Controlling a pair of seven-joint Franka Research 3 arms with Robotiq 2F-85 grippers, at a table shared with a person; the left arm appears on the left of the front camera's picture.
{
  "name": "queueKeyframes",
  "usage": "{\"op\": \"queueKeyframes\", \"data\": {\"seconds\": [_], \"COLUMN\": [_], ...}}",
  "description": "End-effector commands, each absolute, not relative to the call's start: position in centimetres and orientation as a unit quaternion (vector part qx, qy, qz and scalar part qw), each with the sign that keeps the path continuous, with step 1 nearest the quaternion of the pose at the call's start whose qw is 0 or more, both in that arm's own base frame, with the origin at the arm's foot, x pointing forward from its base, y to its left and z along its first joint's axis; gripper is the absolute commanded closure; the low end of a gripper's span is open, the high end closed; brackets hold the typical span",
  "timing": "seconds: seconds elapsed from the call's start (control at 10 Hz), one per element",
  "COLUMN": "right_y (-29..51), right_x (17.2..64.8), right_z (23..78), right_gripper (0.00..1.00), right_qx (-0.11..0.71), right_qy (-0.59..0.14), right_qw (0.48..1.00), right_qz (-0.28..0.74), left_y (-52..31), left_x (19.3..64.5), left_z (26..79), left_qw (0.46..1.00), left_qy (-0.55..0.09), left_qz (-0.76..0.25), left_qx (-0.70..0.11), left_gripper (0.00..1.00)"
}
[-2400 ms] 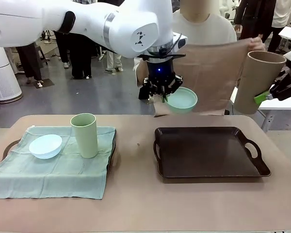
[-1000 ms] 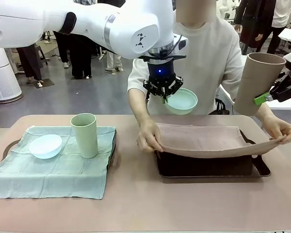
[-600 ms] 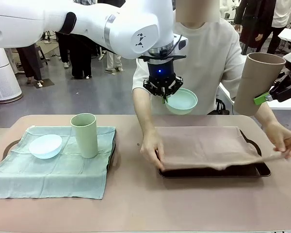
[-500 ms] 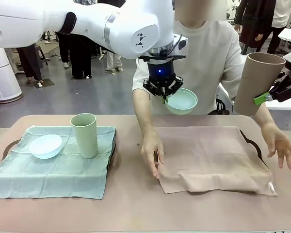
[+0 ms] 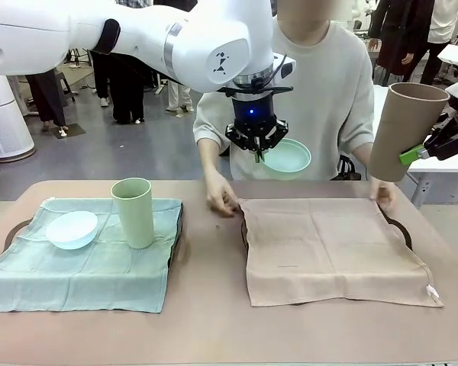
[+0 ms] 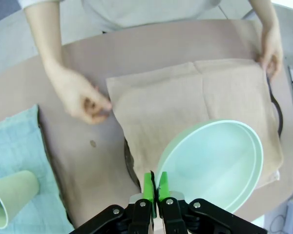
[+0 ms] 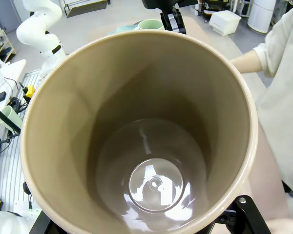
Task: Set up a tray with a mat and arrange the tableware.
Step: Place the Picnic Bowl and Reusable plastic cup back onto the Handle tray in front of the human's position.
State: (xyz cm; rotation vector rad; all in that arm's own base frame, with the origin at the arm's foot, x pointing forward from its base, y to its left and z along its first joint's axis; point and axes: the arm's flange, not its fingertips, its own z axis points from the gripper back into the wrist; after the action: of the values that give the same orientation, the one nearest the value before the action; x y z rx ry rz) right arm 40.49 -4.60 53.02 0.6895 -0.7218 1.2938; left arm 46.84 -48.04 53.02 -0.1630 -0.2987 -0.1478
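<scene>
Overhead, left claw (image 5: 258, 149) pinches mint bowl (image 5: 285, 158); right claw (image 5: 420, 152) grips tan tumbler (image 5: 404, 128).

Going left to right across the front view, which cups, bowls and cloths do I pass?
Pale blue bowl → pale green tumbler → mint green bowl, held up by the left gripper → tan-brown tumbler, held by the right gripper.

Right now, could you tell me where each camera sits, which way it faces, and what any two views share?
Front: between the arms, facing the person across the table; left gripper holds the mint bowl, right gripper the tan tumbler.
Left wrist: looks down past its fingers at bowl and tan mat.
Right wrist: looks into the tumbler.
Shared: front and left wrist both show bowl, mat and the person's hands.
</scene>
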Motion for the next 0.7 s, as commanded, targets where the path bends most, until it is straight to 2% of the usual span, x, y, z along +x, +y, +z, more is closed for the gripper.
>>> {"op": "queueKeyframes", "data": {"seconds": [0.0,0.6], "right_y": [-4.55,-4.55], "right_x": [40.74,40.74], "right_z": [53.07,53.07], "right_gripper": [0.78,0.78], "right_qx": [0.304,0.304], "right_qy": [-0.326,-0.326], "right_qw": [0.682,0.682], "right_qz": [0.579,0.579], "left_y": [-47.92,-47.92], "left_x": [46.95,46.95], "left_z": [53.16,53.16], "left_qw": [0.983,0.983], "left_qy": [-0.146,-0.146], "left_qz": [-0.076,-0.076], "left_qx": [-0.084,-0.084], "left_gripper": [1.00,1.00]}}
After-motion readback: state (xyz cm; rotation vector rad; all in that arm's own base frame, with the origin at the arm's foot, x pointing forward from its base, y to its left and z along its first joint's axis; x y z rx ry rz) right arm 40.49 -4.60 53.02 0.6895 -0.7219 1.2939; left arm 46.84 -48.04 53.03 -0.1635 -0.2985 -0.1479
